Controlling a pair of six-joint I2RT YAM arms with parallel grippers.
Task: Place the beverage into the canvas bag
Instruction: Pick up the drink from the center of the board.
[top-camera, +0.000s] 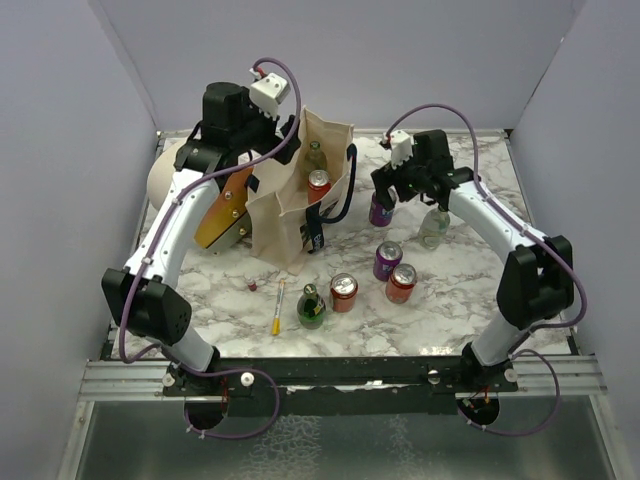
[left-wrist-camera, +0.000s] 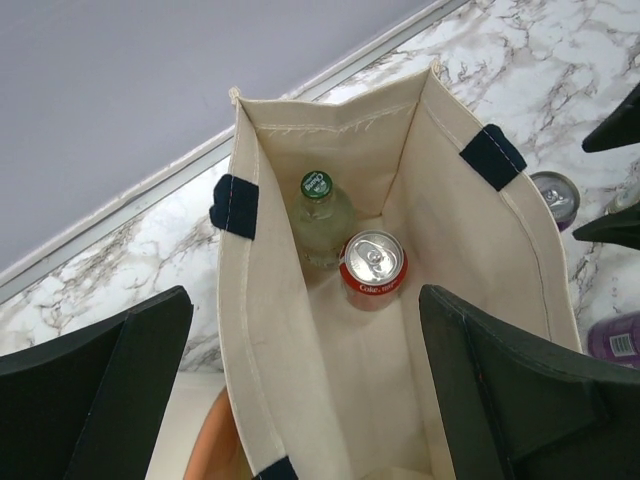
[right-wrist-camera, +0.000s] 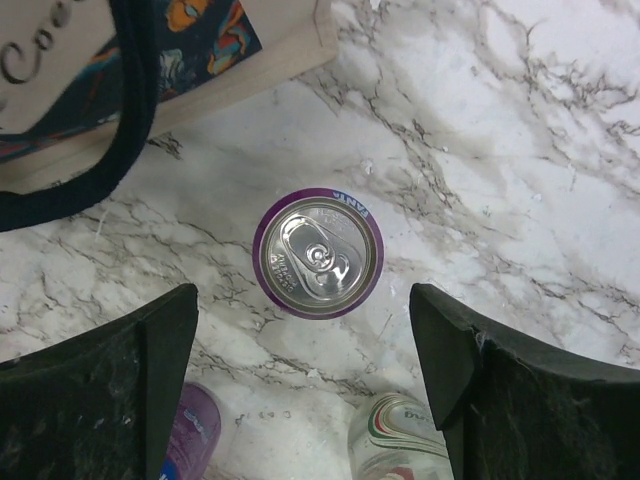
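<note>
Near: spare cans (top-camera: 343, 292) crowd front of tabletop (top-camera: 450, 290). R pincer (right-wrist-camera: 300, 300) spread wide, empty, straddling upright purple can (right-wrist-camera: 318, 255) w/o touching. Can rigid, smooth, prob slippery, so grip round sides mid-height. Clear bottle (right-wrist-camera: 395, 450) close by. Canvas bag (left-wrist-camera: 330, 380) just beyond: soft walls, strap (right-wrist-camera: 130, 120) droops near can. L pincer (left-wrist-camera: 300, 330) spread, empty, above bag mouth. Red can (left-wrist-camera: 373, 265) inside at far end, free room nearer.

Canvas bag (top-camera: 285, 215) on the table (top-camera: 450, 305), can (left-wrist-camera: 372, 265) and bottle (left-wrist-camera: 318, 200) inside it, another can (right-wrist-camera: 318, 255) just right, more cans (top-camera: 388, 260) and second bottle (top-camera: 311, 308) in front.
</note>
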